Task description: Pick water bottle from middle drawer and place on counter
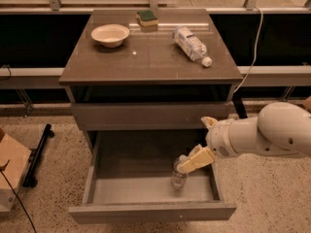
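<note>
The water bottle (pixel 178 179), small, clear and white-capped, stands upright in the open drawer (pixel 141 191), on its pale floor near the right side. My gripper (pixel 188 164) reaches in from the right on a white arm, and its cream tip lies over the bottle's cap and neck. I cannot tell whether it grips the bottle. The counter (pixel 146 59) is the glossy brown top of the cabinet, above the drawer.
On the counter are a pale bowl (pixel 110 34), a green-yellow sponge (pixel 147 18) and a bigger labelled bottle (pixel 191 43) lying on its side. A shut drawer front (pixel 146 115) is above the open drawer. A cardboard box (pixel 9 171) stands on the floor at left.
</note>
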`<state>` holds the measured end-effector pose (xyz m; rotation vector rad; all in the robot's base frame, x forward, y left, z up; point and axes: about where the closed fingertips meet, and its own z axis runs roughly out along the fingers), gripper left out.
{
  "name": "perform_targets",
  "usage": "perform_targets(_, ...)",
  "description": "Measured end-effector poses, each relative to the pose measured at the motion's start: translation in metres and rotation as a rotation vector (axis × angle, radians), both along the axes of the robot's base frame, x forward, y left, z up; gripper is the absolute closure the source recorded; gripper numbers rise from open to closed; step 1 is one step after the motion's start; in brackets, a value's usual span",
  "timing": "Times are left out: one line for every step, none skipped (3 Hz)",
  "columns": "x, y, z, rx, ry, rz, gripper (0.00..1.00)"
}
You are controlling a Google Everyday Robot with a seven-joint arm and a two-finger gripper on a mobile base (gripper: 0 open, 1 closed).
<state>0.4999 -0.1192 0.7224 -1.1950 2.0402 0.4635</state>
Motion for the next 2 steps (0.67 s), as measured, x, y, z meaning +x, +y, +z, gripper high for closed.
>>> perform_targets(0.004,0.001,-0.026,0.02,0.003,-0.028,0.0)
perform_targets(0.007,-0.003,-0.058,0.051,0.006,-0.058,0.0)
